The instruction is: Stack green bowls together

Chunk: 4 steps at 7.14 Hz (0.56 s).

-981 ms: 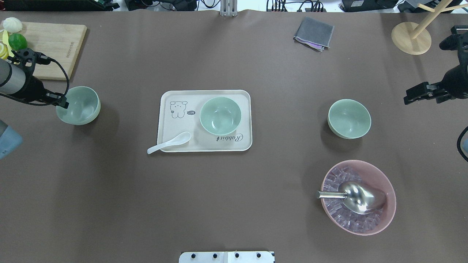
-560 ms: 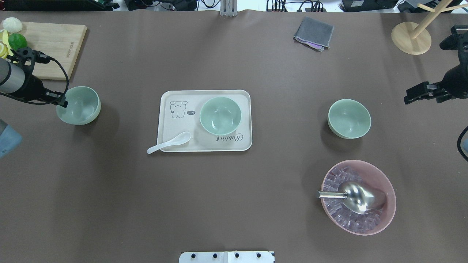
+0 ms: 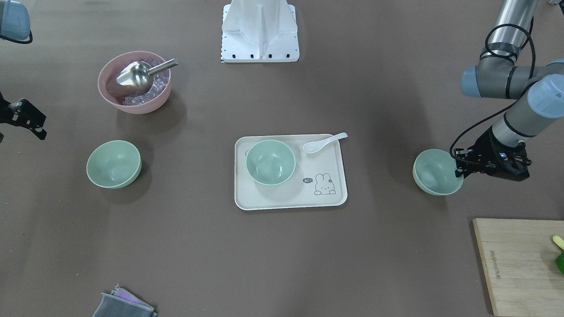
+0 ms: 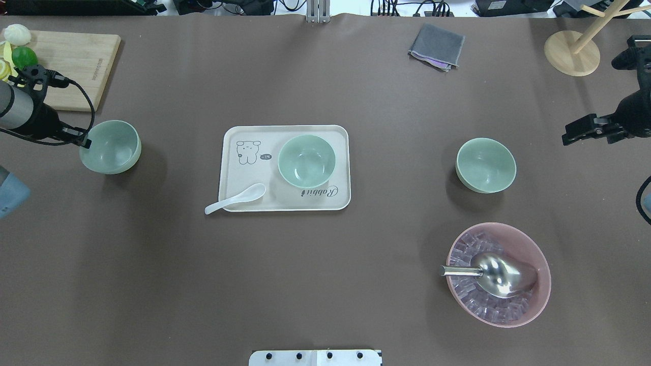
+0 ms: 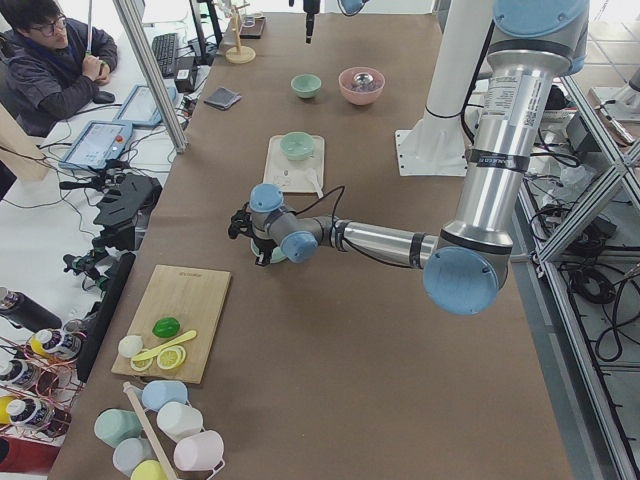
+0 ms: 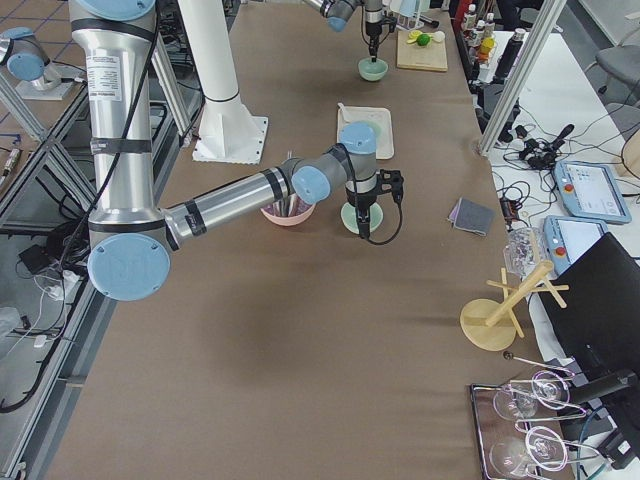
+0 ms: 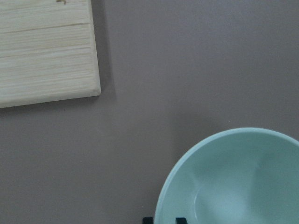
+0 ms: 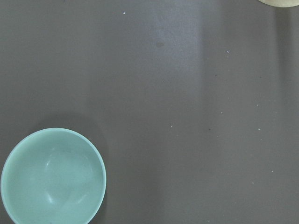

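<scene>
Three pale green bowls show in the overhead view. The left bowl (image 4: 112,147) stands on the table, and my left gripper (image 4: 84,143) is at its left rim. In the left wrist view the two fingertips (image 7: 147,220) stand close together on either side of that bowl's rim (image 7: 233,182), still closing on it. The middle bowl (image 4: 306,161) sits on a cream tray (image 4: 239,175). The right bowl (image 4: 485,165) stands alone and also shows in the right wrist view (image 8: 53,177). My right gripper (image 4: 572,134) hangs open and empty to the right of it, well apart.
A white spoon (image 4: 236,199) lies over the tray's front left corner. A pink bowl (image 4: 546,269) with ice and a metal scoop (image 4: 501,274) stands front right. A cutting board (image 4: 76,66) with food, a grey cloth (image 4: 436,47) and a wooden stand (image 4: 572,53) lie along the far edge.
My left gripper has closed further, and the left bowl has barely moved. The right arm has barely moved.
</scene>
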Tool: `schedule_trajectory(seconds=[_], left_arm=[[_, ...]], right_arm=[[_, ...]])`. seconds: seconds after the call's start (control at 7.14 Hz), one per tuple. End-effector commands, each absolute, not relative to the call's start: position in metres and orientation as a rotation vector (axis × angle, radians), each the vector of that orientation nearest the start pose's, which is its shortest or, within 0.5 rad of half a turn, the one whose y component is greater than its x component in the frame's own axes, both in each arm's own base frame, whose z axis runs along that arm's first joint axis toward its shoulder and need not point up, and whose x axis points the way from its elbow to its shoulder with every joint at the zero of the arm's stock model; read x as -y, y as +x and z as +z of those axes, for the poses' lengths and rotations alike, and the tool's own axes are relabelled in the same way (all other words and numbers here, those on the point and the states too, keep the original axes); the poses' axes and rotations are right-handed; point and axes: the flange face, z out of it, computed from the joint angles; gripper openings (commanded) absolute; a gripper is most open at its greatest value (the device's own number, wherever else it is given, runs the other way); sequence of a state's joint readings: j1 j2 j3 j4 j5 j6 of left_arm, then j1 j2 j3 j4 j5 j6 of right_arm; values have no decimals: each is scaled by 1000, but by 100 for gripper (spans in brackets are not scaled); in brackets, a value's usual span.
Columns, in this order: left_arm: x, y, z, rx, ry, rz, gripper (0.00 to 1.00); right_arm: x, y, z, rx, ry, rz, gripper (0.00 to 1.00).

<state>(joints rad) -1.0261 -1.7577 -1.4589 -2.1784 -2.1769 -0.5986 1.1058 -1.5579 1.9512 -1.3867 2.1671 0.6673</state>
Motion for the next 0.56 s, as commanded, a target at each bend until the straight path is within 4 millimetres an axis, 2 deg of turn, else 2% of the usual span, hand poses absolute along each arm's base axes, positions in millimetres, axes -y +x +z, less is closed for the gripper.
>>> schedule_trajectory(seconds=[0.0, 0.14, 0.28, 0.42], left_arm=[[553, 243, 551, -846, 243, 155, 12], [554, 241, 551, -845, 245, 152, 0], [555, 242, 543, -849, 254, 155, 0], [556, 241, 522, -854, 264, 153, 0]], right_arm=[[477, -154, 453, 788, 159, 18, 100], [477, -154, 453, 788, 159, 18, 100], [477, -154, 453, 787, 161, 13, 100], [477, -154, 453, 787, 163, 10, 100]])
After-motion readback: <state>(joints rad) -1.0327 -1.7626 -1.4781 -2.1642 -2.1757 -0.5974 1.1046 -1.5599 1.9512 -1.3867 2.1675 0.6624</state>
